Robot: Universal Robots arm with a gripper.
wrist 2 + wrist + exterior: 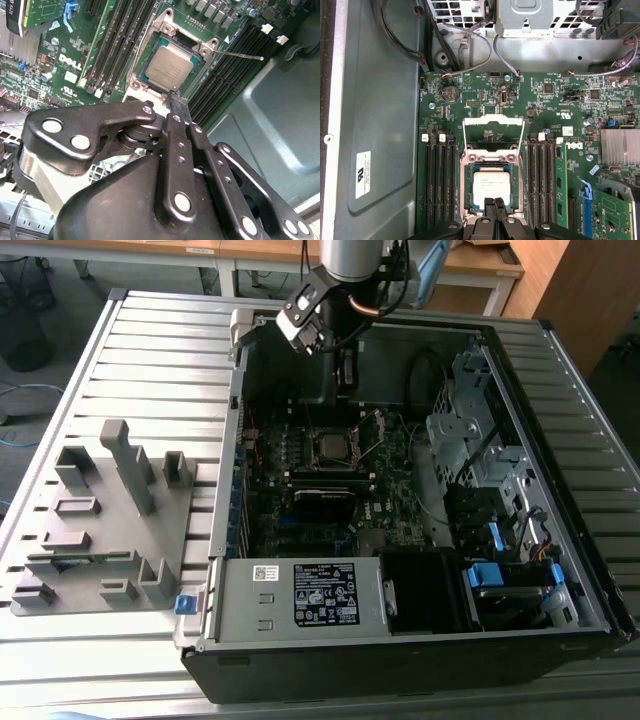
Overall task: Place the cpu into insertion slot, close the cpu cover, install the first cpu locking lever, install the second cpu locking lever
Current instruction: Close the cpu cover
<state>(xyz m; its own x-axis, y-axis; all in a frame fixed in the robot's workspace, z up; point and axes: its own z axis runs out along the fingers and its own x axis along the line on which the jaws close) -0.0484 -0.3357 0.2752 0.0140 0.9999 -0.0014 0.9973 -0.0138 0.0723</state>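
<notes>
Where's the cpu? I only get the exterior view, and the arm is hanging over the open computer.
Observer: In the first wrist view the cpu sits in the slot, silver side up.
Operator: Is the cover down on it?
Observer: No. In the first wrist view the cover is swung open, away from the cpu.
Operator: What's the gripper doing?
Observer: In the first wrist view the gripper is shut, with its tips in the air well above the cpu. They don't touch it.
</notes>
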